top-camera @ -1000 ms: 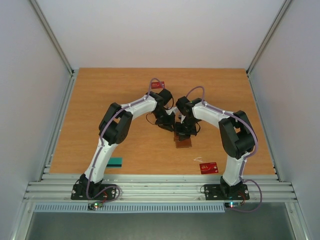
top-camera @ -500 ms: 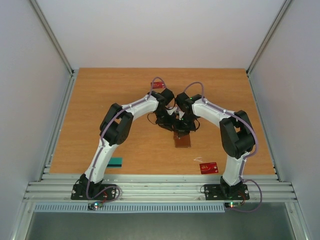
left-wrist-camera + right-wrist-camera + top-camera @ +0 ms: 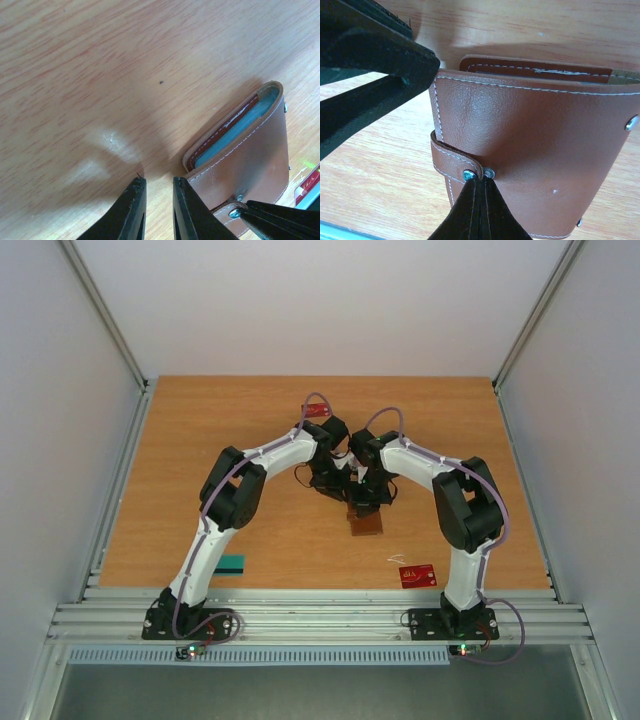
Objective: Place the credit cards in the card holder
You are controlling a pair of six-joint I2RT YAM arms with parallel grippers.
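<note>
Brown leather card holder flat on the wooden counter, just on the arm-base side of two meeting wrists.

At the holder's corner, left gripper low over the wood, jaws slightly parted, bare counter showing in the narrow gap, nothing gripped. One finger against the leather edge.

At the holder's snap tab, right gripper with jaws closed tight, tips pressed to the metal studs. Impossible to tell if pinching any of the tab.

Seen from the top camera alone: three loose cards, all well apart from the holder. To its left, near the left arm's base, a teal card. To its right and nearer the bases, a red card. Beyond the holder, behind the left wrist, a second red card. Both sets of jaws hidden there beneath the wrists.

Seen from the left wrist alone: the holder's open mouth, with a teal-blue layer inside, lining or card not distinguishable, beside a dark stitched strip.

Seen from the right wrist alone: the holder's outer face bulging upward, rivets along its far edge, the tab curling round its side.
</note>
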